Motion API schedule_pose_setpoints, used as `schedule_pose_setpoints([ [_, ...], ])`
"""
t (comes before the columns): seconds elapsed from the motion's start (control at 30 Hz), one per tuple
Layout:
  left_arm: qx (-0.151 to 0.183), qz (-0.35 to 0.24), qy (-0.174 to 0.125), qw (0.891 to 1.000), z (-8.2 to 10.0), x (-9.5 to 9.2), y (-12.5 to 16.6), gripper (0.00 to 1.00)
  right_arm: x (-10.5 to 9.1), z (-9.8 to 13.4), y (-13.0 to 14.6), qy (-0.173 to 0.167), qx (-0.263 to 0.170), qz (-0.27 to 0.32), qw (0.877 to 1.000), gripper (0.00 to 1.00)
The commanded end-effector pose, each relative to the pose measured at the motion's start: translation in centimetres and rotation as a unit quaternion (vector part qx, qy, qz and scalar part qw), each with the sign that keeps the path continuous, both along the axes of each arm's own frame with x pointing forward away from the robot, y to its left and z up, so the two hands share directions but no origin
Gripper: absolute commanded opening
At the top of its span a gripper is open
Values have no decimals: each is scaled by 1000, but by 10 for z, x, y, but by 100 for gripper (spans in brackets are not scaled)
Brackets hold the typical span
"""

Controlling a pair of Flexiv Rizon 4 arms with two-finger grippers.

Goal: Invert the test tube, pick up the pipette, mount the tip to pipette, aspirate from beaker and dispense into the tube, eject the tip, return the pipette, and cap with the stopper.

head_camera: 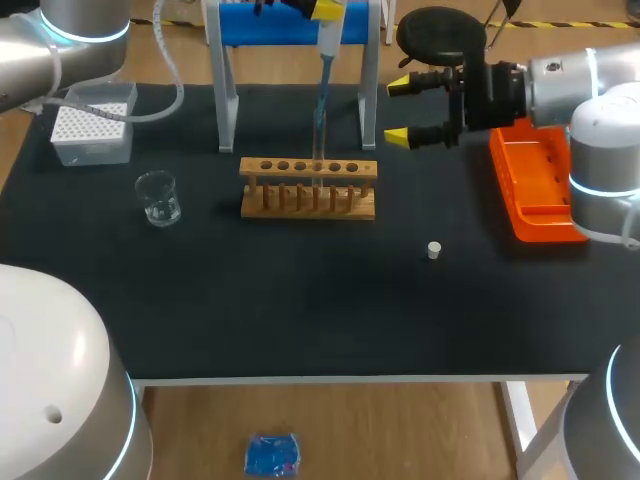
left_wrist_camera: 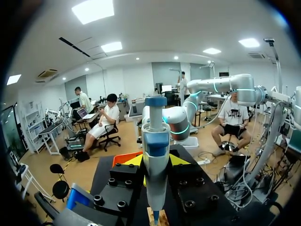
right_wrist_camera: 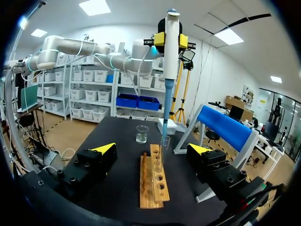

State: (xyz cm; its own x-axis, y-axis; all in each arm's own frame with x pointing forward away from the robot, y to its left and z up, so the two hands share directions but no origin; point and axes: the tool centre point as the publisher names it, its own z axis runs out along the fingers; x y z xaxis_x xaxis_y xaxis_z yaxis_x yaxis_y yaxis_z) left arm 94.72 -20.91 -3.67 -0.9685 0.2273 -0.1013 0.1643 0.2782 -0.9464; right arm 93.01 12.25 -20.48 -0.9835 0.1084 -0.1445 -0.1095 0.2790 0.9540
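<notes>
While left pincer (left_wrist_camera: 156, 163) grips pipette (left_wrist_camera: 155, 136) over rack (head_camera: 308, 190), right pincer (head_camera: 400, 110) gapes open nearby.

Toward the right side of the black table (head_camera: 300, 320) — an orange tray (head_camera: 535, 185), long side running front to back. At the back, a white-legged stand (head_camera: 228, 100) with a blue crossbar, just behind a wooden rack (head_camera: 258, 167).

Left arm (head_camera: 30, 62) and right arm (head_camera: 560, 82): rounded silver-grey shells, glowing blue rings at the joints. Right gripper (head_camera: 397, 112) and left gripper (left_wrist_camera: 157, 161): black blocks studded with screws, fingers (right_wrist_camera: 104, 148) tipped with yellow wedges. A pale cable (head_camera: 178, 90) hangs off the left arm.
</notes>
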Motion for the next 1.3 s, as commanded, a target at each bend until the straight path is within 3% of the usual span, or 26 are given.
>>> schedule_pose_setpoints([
  [0.03, 5, 2, -3, 1000, 7, -2, -1, 0, 0, -1, 0, -1, 0, -1, 1000, 100],
  [0.43, 2, 8, -7, 1000, 20, -9, 0, 0, 0, -1, 0, -1, 0, -1, 1000, 100],
  [0.83, 7, 13, -23, 1000, 49, -22, 4, 0, 0, -1, 0, -1, 0, -1, 1000, 100],
  [1.03, 19, 37, -26, 999, 57, -32, 37, 0, 0, -1, 0, -1, 0, -1, 1000, 100],
  [1.17, 39, 48, -28, 998, 54, -42, 71, 0, 0, -1, 0, -1, 0, -1, 1000, 100],
  [1.3, 35, 37, -38, 998, 48, -55, 88, 0, 0, -1, 0, -1, 0, -1, 1000, 100],
])
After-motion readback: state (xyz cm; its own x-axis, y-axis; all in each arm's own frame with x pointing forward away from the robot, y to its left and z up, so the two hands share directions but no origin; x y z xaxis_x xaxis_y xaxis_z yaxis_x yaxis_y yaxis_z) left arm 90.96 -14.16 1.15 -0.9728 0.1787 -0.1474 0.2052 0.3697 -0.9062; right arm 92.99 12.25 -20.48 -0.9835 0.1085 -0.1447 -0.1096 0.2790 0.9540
